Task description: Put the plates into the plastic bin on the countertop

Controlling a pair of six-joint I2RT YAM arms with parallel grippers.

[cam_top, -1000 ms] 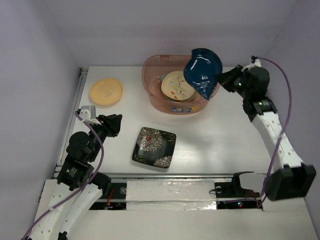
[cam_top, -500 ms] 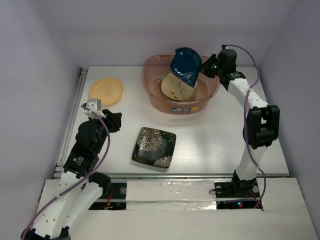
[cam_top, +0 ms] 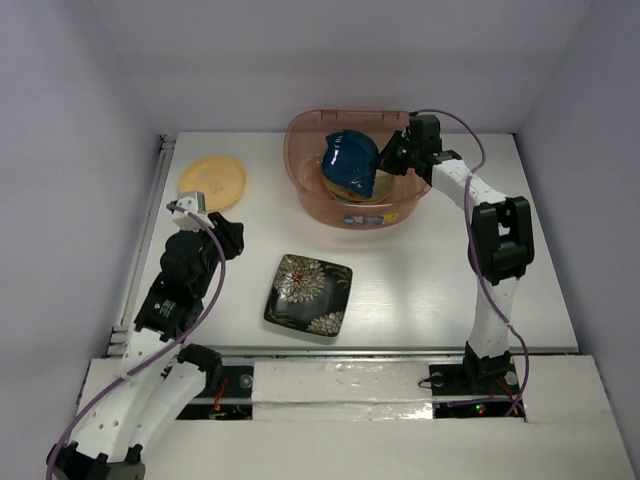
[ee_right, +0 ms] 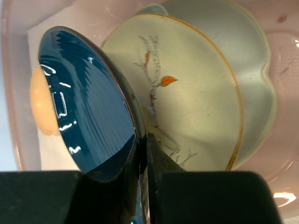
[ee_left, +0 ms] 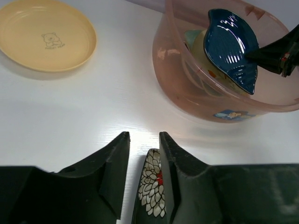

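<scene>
Right gripper point(cam_top: 396, 158): clamped on the tilted dark blue leaf-shaped plate point(cam_top: 350, 162) at its rim, inside the plastic bin point(cam_top: 300, 135).
Bin contents: blue plate over cream plate point(ee_right: 196, 93) and pale green dish point(ee_right: 252, 70).
Left gripper point(ee_left: 144, 137): parted, empty, beside black floral plate point(cam_top: 308, 294).
Countertop point(cam_top: 430, 270): yellow-orange plate point(cam_top: 212, 183), left of bin.

nothing readable: print point(ee_left: 52, 45) on the yellow plate point(ee_left: 23, 28) and label point(ee_left: 227, 113) on the plastic bin point(ee_left: 182, 86) blur.

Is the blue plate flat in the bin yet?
Not flat: blue plate stands tilted inside the bin, right jaws pinching its rim.
</scene>
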